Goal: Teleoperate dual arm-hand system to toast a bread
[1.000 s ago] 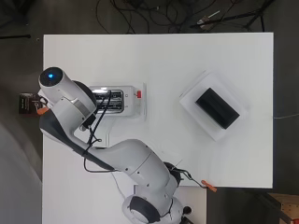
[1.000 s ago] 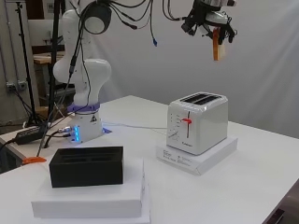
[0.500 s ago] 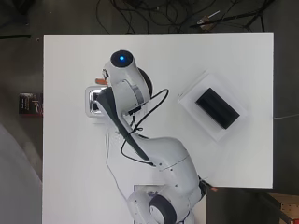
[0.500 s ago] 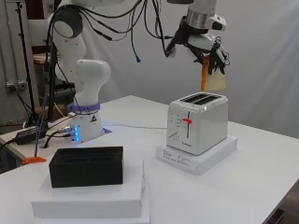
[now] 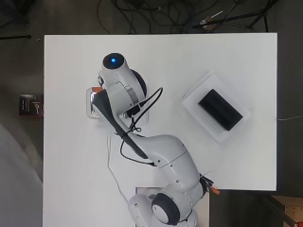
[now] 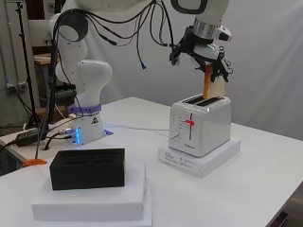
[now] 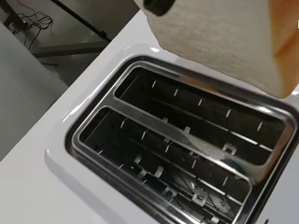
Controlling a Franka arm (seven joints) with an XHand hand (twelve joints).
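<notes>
A white two-slot toaster (image 6: 201,125) stands on a flat white base (image 6: 203,161). My hand (image 6: 204,49) hangs right above it, fingers curled on the upper part of a bread slice (image 6: 213,86). The slice is upright, its lower edge just over the far slot. In the wrist view the bread slice (image 7: 224,37) fills the top, a black fingertip (image 7: 159,5) on it, and both slots of the toaster (image 7: 60,154) lie bare below. From overhead, the arm hides all but the left end of the toaster (image 5: 90,101).
A black box (image 6: 87,168) sits on a white block (image 6: 90,203) at the near left of the side view; overhead the black box (image 5: 220,109) is on the table's right. The arm's base (image 6: 85,127) with a blue light stands behind.
The arm has swung over the toaster and come down. The bread slice went from high above to just over the far slot, still held in the hand.
</notes>
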